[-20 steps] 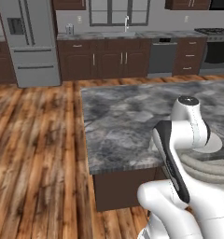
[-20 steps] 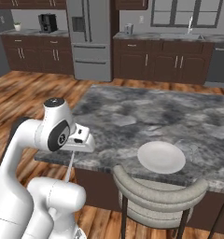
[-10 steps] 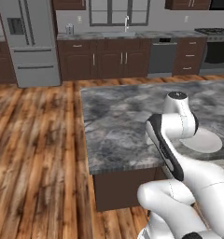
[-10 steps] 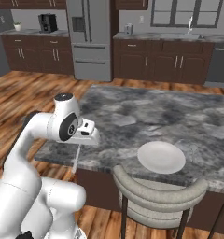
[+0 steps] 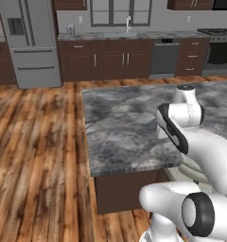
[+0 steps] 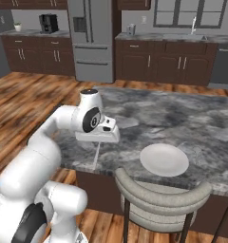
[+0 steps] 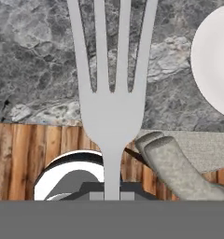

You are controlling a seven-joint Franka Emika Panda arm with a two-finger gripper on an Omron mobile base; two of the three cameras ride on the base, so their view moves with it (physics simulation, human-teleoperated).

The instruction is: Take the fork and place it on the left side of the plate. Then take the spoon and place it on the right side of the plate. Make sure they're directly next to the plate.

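Fork (image 7: 111, 112) clamped by the handle in shut gripper (image 6: 98, 140), long axis roughly level over the island's near edge; plate (image 6: 164, 159) off to the right, so carry rightward, then lay beside its left rim

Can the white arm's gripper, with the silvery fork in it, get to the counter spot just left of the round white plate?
Probably yes. The gripper is shut on the slim silvery metal fork above the grey marble counter, and the stretch between it and the round white plate looks bare. The grey chair sits lower, off the counter.
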